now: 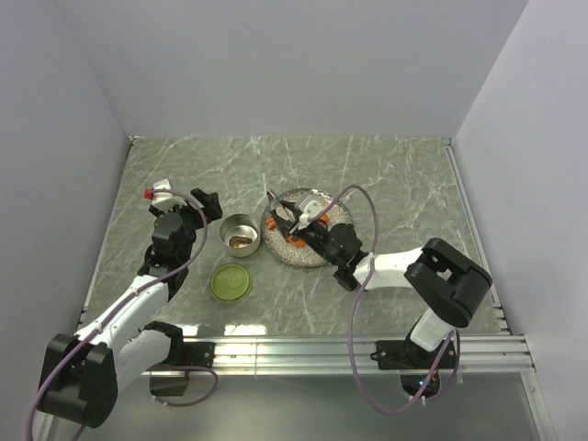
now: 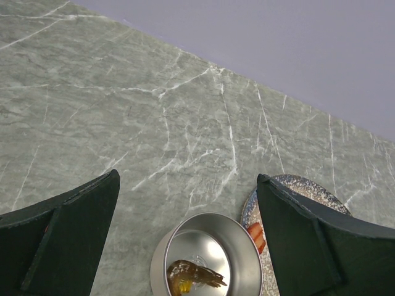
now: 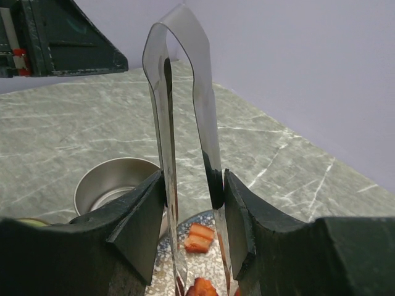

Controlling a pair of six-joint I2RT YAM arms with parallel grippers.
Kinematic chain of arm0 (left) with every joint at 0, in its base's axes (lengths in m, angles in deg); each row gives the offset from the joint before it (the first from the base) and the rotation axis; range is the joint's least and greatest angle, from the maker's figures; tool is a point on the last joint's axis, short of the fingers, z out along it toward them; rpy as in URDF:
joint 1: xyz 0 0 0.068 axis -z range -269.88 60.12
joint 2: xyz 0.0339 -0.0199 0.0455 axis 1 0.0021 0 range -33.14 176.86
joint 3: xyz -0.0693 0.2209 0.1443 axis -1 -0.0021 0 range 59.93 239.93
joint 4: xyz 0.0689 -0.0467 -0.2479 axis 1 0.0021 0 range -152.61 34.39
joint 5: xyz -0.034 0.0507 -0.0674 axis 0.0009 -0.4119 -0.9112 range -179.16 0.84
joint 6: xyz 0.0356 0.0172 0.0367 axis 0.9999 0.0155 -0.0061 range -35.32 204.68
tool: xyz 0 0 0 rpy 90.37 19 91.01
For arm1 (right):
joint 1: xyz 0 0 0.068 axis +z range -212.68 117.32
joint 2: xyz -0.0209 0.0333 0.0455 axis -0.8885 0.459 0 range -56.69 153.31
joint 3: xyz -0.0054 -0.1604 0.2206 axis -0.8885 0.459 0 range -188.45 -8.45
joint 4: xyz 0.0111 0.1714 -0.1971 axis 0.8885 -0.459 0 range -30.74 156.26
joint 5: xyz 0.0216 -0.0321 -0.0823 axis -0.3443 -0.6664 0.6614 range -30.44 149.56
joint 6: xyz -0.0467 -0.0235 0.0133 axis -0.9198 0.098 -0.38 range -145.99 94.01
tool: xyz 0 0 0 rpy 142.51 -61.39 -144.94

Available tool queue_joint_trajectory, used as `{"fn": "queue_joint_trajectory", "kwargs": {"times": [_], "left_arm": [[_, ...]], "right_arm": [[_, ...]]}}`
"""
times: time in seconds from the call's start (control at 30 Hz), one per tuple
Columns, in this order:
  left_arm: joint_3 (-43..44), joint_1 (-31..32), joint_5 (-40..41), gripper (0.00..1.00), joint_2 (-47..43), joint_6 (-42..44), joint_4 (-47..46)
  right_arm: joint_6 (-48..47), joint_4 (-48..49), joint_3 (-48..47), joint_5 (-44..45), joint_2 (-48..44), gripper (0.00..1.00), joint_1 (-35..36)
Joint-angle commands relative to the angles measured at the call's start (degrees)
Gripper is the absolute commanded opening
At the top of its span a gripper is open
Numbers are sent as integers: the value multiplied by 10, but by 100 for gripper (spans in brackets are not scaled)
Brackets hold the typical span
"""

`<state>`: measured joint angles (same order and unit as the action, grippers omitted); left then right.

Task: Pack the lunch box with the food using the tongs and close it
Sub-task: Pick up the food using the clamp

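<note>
Plenty of free room over bare desk [image 1: 404,184] at back and far R. More along front btwn lid [image 1: 231,282] and R arm [image 1: 395,266], up to front rail [image 1: 367,347]. Very tight btwn lunch box [image 1: 241,234] and plate [image 1: 317,259]: almost touching, no way through at desk level. Only a narrow gap btwn lid and lunch box. Clear drop from above into open lunch box mouth. Crowded on its L by L gripper [image 1: 200,209], jaws spread wide. Blocked over plate centre by R gripper [image 3: 192,185] clamped on tongs [image 3: 185,111], looped end jutting out beyond its fingers. Hemmed in by walls [image 1: 294,73] on L, back, R.
</note>
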<state>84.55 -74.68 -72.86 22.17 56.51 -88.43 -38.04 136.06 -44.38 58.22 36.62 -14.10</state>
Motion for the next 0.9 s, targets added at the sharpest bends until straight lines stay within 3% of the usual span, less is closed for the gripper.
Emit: {"fn": "queue_joint_trajectory", "kwargs": {"times": [0.0,0.57,0.73,0.87], "left_arm": [[5,1,-11,100,-1,-2,-25],[3,1,-14,99,-6,-2,-25],[3,1,-13,99,-6,-2,-25],[3,0,-13,100,-6,-3,-25]], "right_arm": [[-20,39,11,26,-31,49,-4],[12,3,30,35,-24,47,-12],[26,-31,32,48,-41,47,-13],[48,-111,27,71,-73,46,-13]]}}
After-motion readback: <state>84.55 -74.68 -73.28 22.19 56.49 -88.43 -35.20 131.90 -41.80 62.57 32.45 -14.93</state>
